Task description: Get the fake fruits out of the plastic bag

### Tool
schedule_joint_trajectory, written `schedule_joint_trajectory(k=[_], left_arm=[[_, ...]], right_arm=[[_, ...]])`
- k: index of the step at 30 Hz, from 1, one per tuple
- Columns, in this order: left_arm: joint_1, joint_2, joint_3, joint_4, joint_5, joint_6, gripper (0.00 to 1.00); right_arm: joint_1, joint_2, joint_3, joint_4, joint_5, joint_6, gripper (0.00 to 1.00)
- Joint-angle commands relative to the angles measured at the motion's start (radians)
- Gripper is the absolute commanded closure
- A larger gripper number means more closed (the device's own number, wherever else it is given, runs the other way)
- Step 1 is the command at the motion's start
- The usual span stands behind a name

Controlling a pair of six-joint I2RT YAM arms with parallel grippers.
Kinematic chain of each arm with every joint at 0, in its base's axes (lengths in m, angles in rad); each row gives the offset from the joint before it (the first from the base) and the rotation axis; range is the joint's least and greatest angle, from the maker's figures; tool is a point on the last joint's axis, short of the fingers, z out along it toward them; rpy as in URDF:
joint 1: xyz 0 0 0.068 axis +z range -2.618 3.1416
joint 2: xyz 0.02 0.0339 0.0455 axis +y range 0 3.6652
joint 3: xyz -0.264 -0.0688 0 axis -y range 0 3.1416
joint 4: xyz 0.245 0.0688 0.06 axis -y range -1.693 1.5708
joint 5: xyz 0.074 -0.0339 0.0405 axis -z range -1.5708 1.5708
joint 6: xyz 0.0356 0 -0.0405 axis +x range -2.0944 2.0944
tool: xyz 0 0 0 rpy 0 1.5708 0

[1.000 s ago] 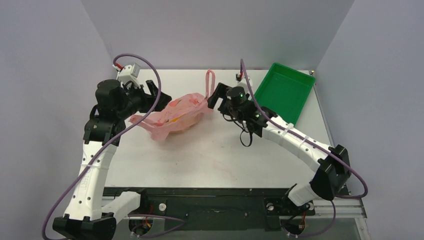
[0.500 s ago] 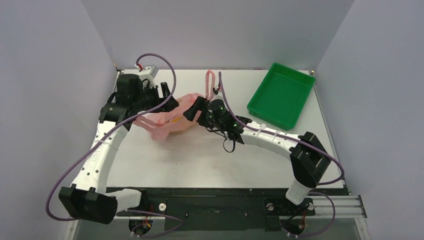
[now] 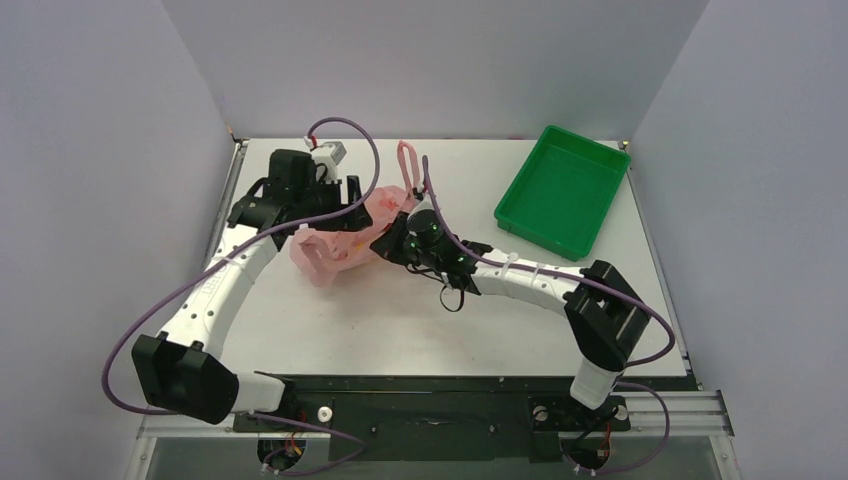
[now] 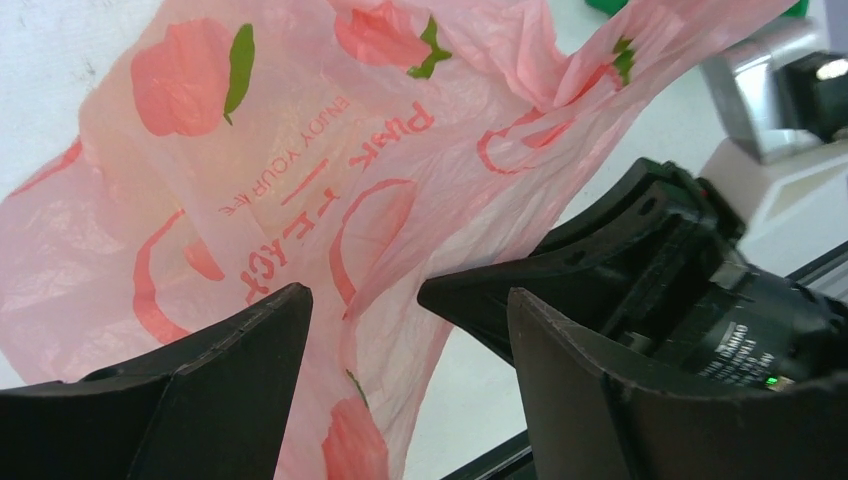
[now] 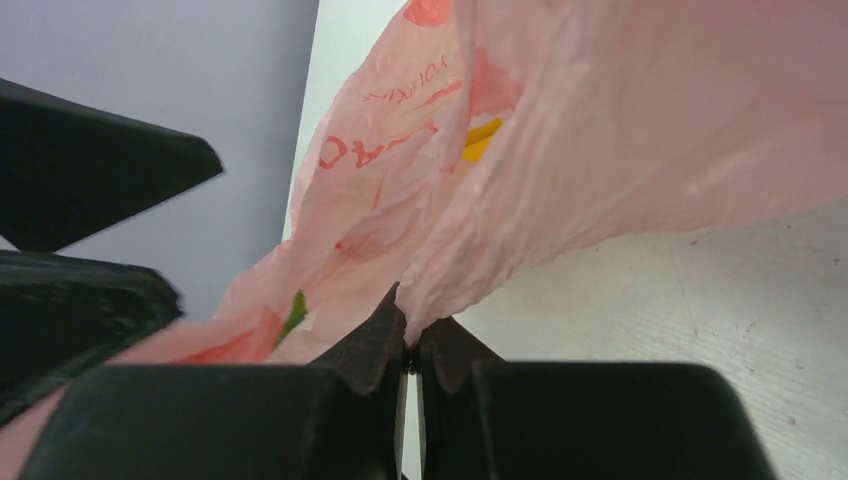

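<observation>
Pinching a fold of the pink bag (image 3: 335,245), the right gripper (image 5: 410,350) has its fingers clenched tip to tip on the thin film; only its own wrist view makes that plain. That same view also shows a yellow patch (image 5: 481,138) glowing through the plastic, one fruit inside the bag, its shape too blurred to name. The left wrist view gives what the others hide: the left gripper (image 4: 405,310) is released, fingers spread wide, with printed bag film hanging in the gap and the right arm's black wrist just beyond.

From above, the bag lies left of centre on the far half of the table (image 3: 400,320), between the two grippers. Bare tabletop opens in front of it and on the right, toward the green tray (image 3: 560,190), which sits well apart at the far right corner. The bag's long axis runs from near-left to far-right, its loop handle (image 3: 405,165) pointing at the back edge.
</observation>
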Motion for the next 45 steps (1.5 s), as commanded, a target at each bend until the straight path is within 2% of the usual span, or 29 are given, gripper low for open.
schedule_joint_trajectory(k=[1,4,10,15,17,19,21,22,24,25,27,29,32,38,41,45], left_arm=[[-0.043,0.043,-0.031,0.025,-0.061,0.032,0.31],[-0.067,0.067,-0.052,0.034,-0.135,0.041,0.32],[-0.123,0.141,-0.053,0.061,-0.179,0.05,0.33],[-0.165,0.211,-0.044,0.088,-0.308,0.055,0.36],[-0.166,0.232,-0.034,0.1,-0.387,0.05,0.42],[-0.164,0.259,0.01,0.088,-0.467,0.045,0.52],[-0.153,0.277,0.05,0.074,-0.53,0.038,0.76],[-0.147,0.282,0.063,0.066,-0.543,0.036,0.8],[-0.127,0.279,0.106,0.053,-0.59,0.03,0.96],[-0.113,0.274,0.135,0.049,-0.604,0.029,1.0],[-0.084,0.253,0.167,0.046,-0.629,0.033,1.0],[-0.038,0.223,0.188,0.053,-0.621,0.036,1.0],[0.039,0.182,0.218,0.06,-0.522,0.057,1.0],[0.154,0.186,0.259,0.029,-0.399,0.064,1.0],[0.198,0.19,0.233,0.054,-0.309,0.043,1.0],[0.255,0.221,0.227,0.072,-0.181,0.004,1.0]], right_arm=[[-0.001,-0.071,-0.022,0.077,-0.013,-0.076,1.0],[-0.001,-0.081,-0.034,0.095,-0.03,-0.092,1.0],[-0.002,-0.088,-0.053,0.101,-0.041,-0.094,1.0],[-0.006,-0.106,-0.076,0.107,-0.038,-0.092,1.0],[-0.007,-0.111,-0.088,0.107,-0.034,-0.094,1.0],[-0.007,-0.115,-0.096,0.101,-0.032,-0.101,1.0],[-0.009,-0.118,-0.106,0.092,-0.025,-0.113,1.0],[-0.009,-0.119,-0.116,0.09,-0.023,-0.122,1.0],[-0.011,-0.126,-0.134,0.089,-0.012,-0.131,1.0],[-0.011,-0.128,-0.147,0.088,-0.007,-0.136,1.0],[-0.013,-0.136,-0.164,0.084,0.001,-0.152,1.0],[-0.015,-0.144,-0.191,0.08,0.014,-0.169,1.0],[-0.016,-0.148,-0.236,0.074,0.036,-0.201,1.0],[-0.021,-0.135,-0.308,0.015,0.176,-0.213,1.0],[-0.05,-0.09,-0.337,0.041,0.156,-0.167,1.0],[-0.066,-0.021,-0.321,0.053,0.14,-0.187,1.0]])
